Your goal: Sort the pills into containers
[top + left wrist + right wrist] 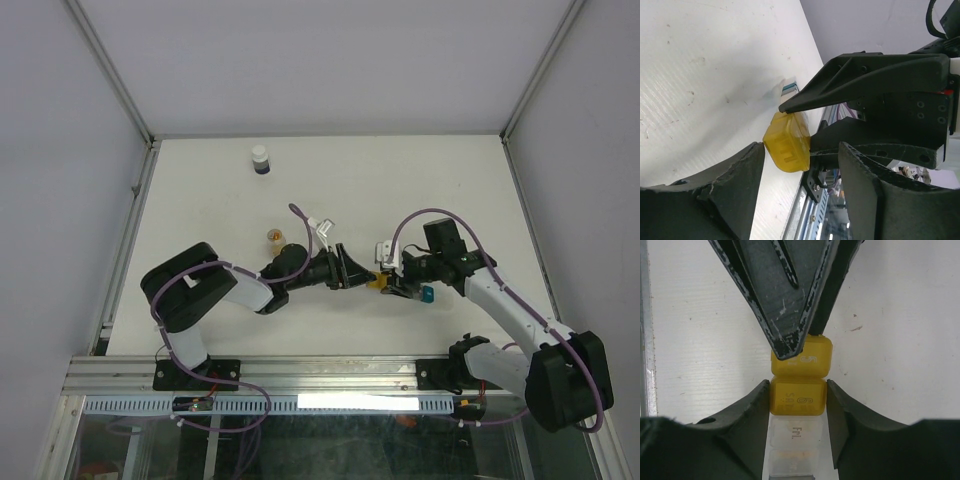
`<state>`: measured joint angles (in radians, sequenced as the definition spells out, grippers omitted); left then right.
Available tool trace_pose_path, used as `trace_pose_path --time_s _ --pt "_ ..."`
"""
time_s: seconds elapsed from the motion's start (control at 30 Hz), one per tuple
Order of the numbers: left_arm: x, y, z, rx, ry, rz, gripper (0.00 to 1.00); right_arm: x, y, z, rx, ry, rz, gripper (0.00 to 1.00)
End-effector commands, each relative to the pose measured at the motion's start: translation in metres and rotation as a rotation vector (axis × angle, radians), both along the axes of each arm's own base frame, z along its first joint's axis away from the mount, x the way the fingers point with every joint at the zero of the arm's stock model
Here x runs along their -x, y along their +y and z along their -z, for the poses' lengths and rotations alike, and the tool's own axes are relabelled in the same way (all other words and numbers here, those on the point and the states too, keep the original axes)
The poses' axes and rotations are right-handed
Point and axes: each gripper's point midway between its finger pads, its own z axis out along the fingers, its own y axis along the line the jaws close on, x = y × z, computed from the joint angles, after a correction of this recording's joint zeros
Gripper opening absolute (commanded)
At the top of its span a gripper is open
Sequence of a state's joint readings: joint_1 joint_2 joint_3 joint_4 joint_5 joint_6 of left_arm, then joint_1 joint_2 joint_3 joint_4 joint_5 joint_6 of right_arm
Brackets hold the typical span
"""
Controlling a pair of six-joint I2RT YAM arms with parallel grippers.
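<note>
In the right claw (797, 386), pinched — yellow container (790, 401), perhaps "Sat"; left claw (801, 150) wide.

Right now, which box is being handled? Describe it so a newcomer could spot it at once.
On the white table, find where the left end effector and right end effector meet. The right one pinches the yellow box; the clear box touching it is marked Fri.

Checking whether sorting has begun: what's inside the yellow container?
Nothing distinct shows through the yellow container, clamped by the right gripper. Its tinted walls and the left gripper, one finger touching it, hide the interior, so its contents cannot be told.
</note>
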<state>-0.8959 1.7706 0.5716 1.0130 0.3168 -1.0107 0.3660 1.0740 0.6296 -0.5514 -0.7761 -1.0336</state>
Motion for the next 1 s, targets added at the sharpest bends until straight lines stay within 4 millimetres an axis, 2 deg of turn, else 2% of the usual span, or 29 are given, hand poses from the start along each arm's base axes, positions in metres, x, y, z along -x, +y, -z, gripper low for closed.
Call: trace_pose_path --time_s 0.0,0.43,0.7,0.97 --pt "-0.002 -0.012 -0.011 0.036 -0.005 0.02 0.58 -0.014 0.008 -0.023 -0.04 -0.088 0.003 0.22" --pt "0.001 -0.024 0.002 0.026 0.032 0.056 0.39 -0.015 0.01 -0.019 -0.023 -0.097 0.004 0.21" --pt "0.001 -0.022 0.002 0.034 0.022 0.049 0.01 -0.015 0.011 -0.02 -0.026 -0.094 0.007 0.21" --pt "-0.002 -0.017 0.012 -0.02 -0.001 0.029 0.0 -0.02 0.008 -0.027 -0.04 -0.09 0.047 0.23"
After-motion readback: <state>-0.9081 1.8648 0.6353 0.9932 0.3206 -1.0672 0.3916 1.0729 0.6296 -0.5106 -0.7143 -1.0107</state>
